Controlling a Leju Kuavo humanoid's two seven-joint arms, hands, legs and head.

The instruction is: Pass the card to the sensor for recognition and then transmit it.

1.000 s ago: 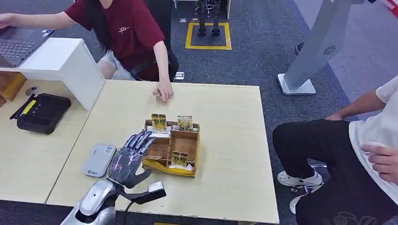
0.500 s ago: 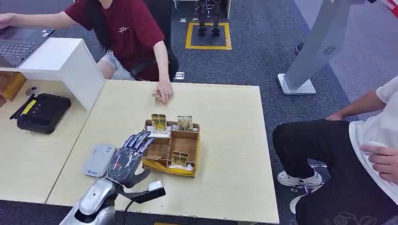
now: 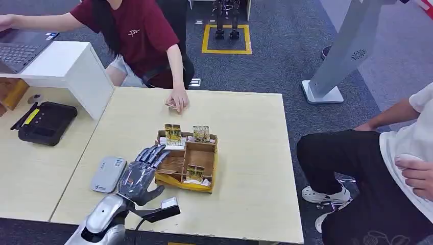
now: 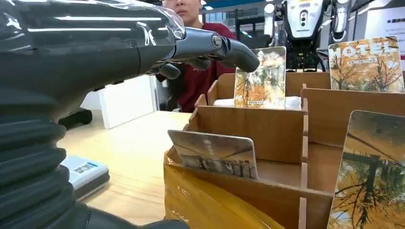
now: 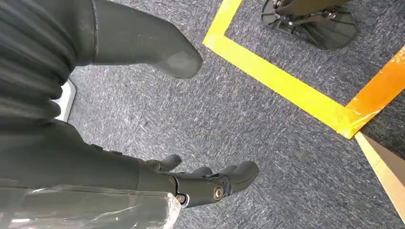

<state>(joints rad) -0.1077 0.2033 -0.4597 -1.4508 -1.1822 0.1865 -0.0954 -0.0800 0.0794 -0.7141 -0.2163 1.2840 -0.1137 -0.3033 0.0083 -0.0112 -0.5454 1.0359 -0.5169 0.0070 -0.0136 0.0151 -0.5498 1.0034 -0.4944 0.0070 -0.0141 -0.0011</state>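
Card (image 4: 212, 154) (long axis level) leaning back

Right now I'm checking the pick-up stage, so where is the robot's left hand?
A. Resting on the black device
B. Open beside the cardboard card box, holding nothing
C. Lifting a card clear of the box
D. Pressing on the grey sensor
B: the left hand has its fingers spread at the cardboard card box's edge, and no card is in it.
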